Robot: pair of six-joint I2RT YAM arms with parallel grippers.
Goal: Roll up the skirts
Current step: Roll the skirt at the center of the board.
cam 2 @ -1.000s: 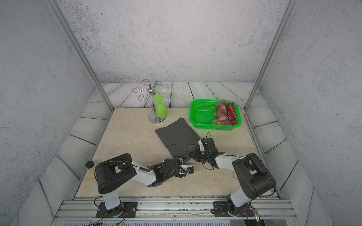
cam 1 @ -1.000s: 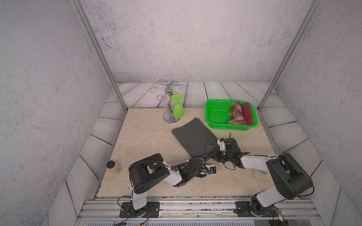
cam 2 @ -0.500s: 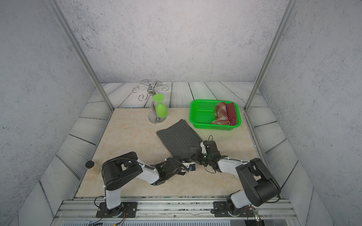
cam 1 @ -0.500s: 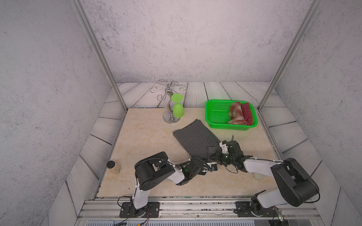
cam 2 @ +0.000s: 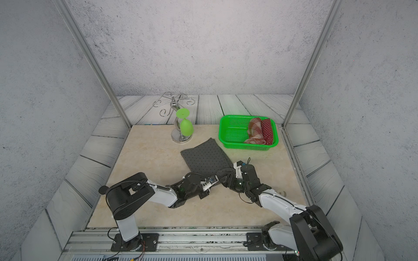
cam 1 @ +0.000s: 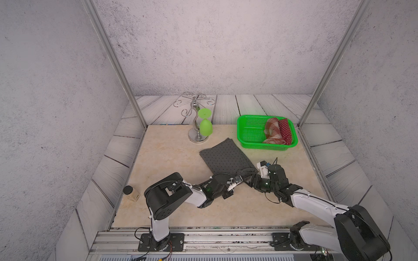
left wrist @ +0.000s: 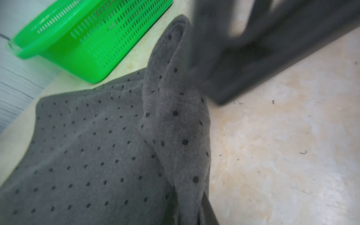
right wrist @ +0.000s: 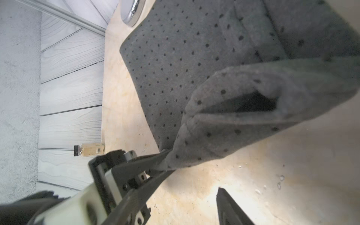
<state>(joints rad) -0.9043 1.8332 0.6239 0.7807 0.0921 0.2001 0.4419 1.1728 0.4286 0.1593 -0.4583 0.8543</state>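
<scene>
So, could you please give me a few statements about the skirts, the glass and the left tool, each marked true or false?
1. The plaid skirt and the red dotted skirt lie in the green basket. True.
2. The grey dotted skirt is fully rolled. False: only its near edge is curled over; the rest lies flat on the table.
3. The left tool pinches a corner of the grey dotted skirt. True.
4. The green glass stands upright on the table. False: it hangs upside down from the metal rack.
</scene>
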